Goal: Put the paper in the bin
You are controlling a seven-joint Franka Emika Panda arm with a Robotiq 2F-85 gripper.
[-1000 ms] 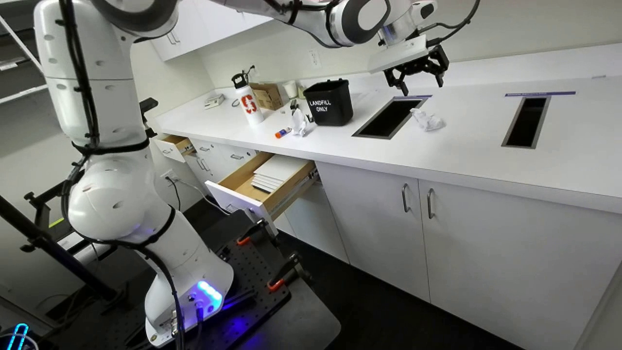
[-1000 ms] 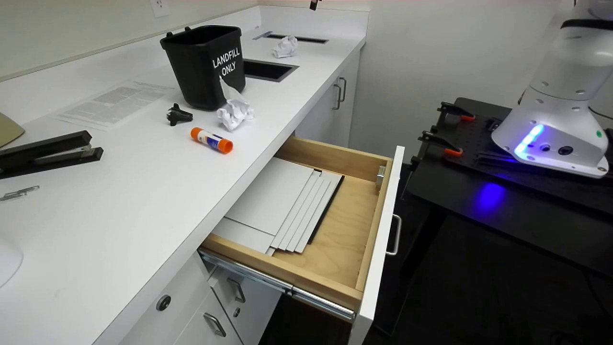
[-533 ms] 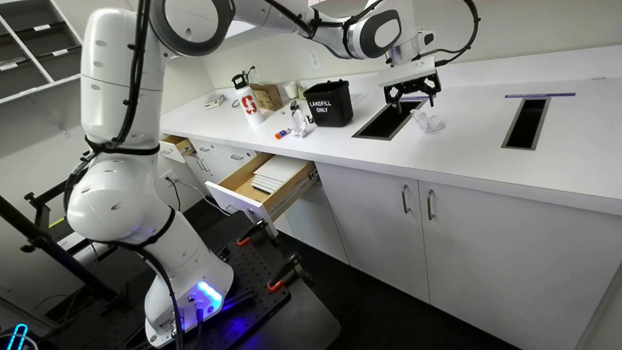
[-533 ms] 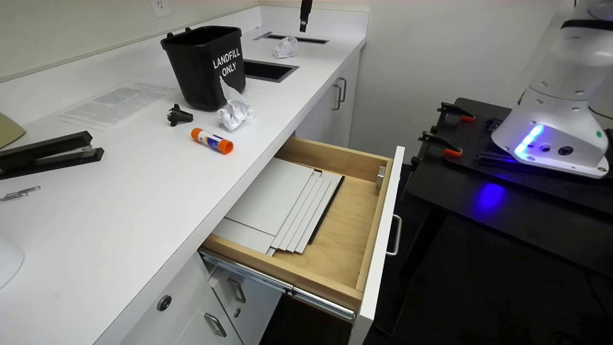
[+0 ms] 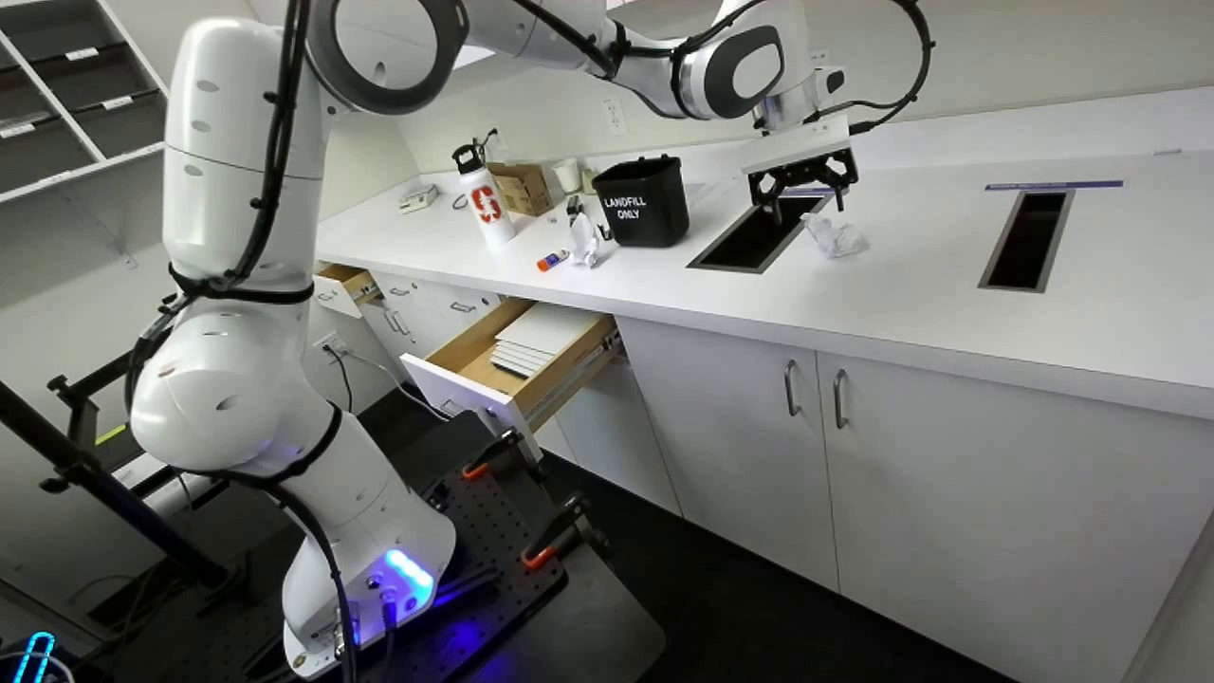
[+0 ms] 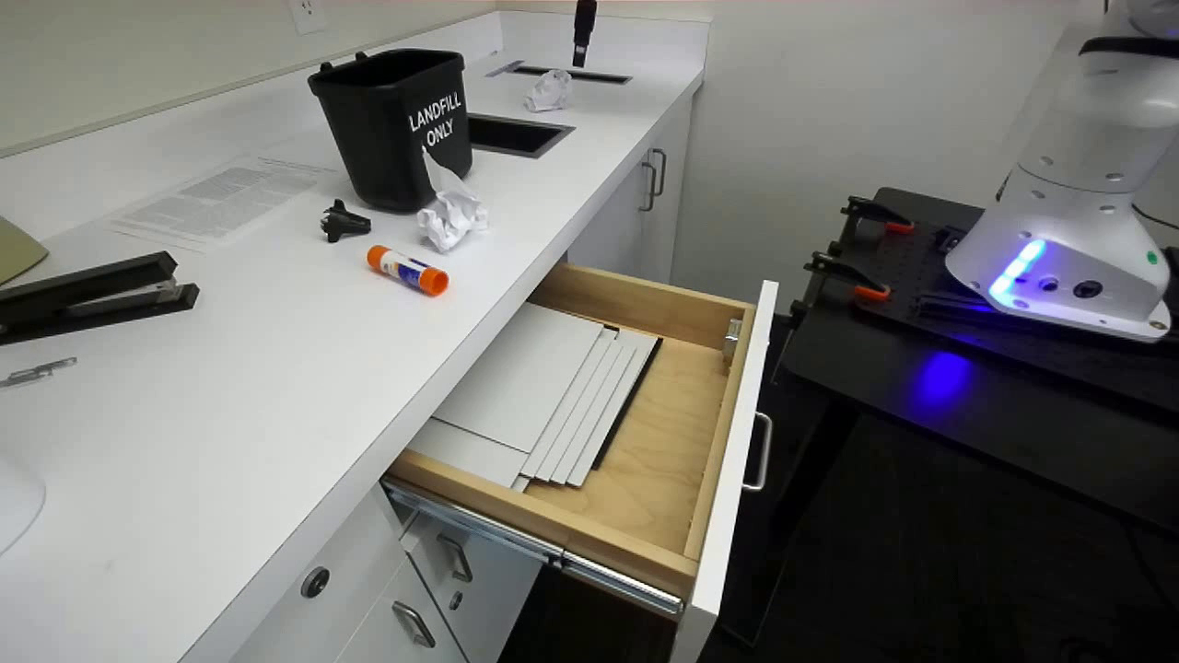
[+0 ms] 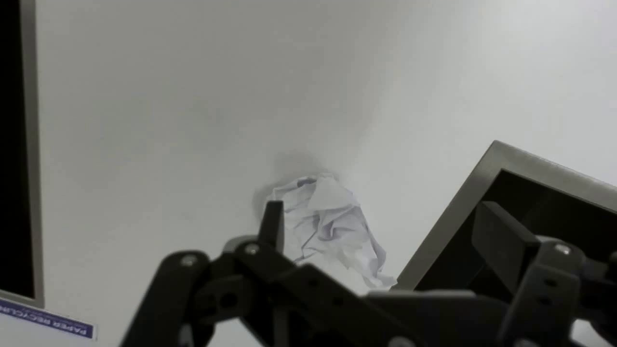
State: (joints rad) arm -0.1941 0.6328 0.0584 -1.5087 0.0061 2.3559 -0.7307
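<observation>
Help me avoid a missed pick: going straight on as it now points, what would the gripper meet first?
Probably the crumpled paper beside the wider opening: in the wrist view, one finger of the open gripper overlaps the paper's edge, the other that opening. Depth is unclear; it might only graze the paper.

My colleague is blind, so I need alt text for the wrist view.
Crumpled white paper on a white counter, partly hidden by the open gripper at the bottom. A dark, framed slot runs down the left edge above a purple label; another dark opening sits at right.
</observation>
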